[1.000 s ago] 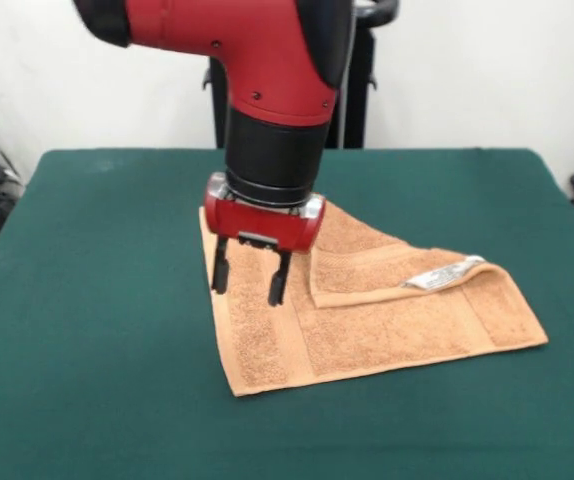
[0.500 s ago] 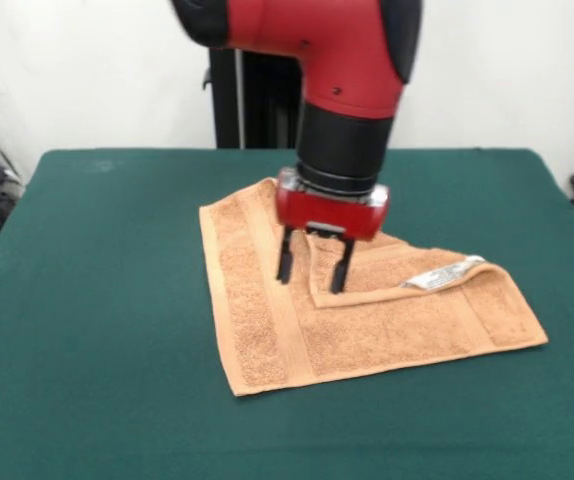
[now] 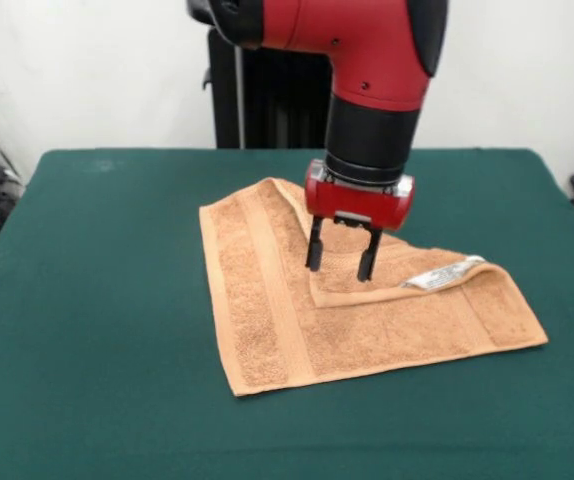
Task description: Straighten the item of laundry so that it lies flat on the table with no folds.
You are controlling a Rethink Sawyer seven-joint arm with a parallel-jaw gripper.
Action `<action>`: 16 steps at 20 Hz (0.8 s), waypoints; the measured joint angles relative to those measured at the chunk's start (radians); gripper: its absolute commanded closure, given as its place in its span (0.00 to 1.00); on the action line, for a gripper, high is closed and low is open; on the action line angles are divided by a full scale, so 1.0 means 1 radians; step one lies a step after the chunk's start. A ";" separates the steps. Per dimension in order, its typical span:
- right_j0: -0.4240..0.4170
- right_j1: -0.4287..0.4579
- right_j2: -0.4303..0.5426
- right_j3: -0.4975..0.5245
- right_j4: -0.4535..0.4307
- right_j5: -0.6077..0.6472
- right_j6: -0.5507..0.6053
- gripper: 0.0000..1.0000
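The orange-tan towel (image 3: pixel 367 310) is lying near the middle of the green counter (image 3: pixel 97 330), a little toward the right edge as the front view is showing it. It is not lying flat. One corner is folded over on top of the rest, and the folded flap is making a pointy shape with its tip toward the middle of the towel. A small white tag (image 3: pixel 437 277) is sitting on the folded edge, toward the right edge of the counter. Flat woven bands are running along the towel's left side and its right side. The red and black arm (image 3: pixel 367 70) is coming down from the far edge of the counter. Its end effector (image 3: pixel 342 262) is hanging over the folded flap with its two black fingers (image 3: pixel 314 250) standing apart and nothing between them. Whether the fingertips are touching the cloth is too hard to tell.
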 measured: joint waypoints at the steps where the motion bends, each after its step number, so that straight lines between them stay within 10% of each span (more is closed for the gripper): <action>1: -0.002 0.001 -0.003 0.011 0.004 -0.010 0.000 0.00; 16: -0.008 0.004 -0.041 0.097 0.006 -0.123 0.000 0.00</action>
